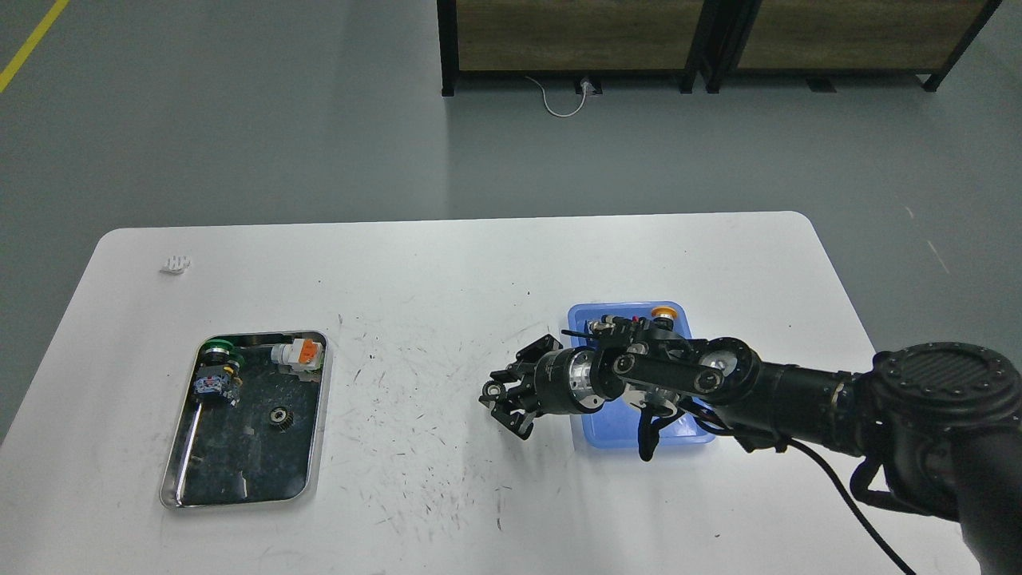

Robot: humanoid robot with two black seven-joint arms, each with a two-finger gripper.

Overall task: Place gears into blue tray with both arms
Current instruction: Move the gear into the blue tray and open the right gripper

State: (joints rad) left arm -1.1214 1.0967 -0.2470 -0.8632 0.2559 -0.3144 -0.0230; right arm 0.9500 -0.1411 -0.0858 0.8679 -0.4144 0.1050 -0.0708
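1 gear (279, 416), a small black toothed wheel with a silvery hub, lies on the dark bottom of the steel tray (174, 487), well apart from the right gripper (511, 391) and off beyond its fingertips, with bare scuffed tabletop between them. Behind the fingers, toward the wrist, sits the blue tray (587, 435), mostly covered by the right arm (766, 391); whether a gear lies inside it cannot be told. The gripper's 2 fingers (533, 349) are nearly closed with nothing between them, down at the white table (447, 279) just beside the blue tray's edge. A yellow-capped push-button (662, 312) stands at the blue tray's far rim. In the steel tray also lie a green-capped switch (215, 349), an orange-and-white switch (297, 354) and a blue-bodied part (212, 386). The left arm is out of view.
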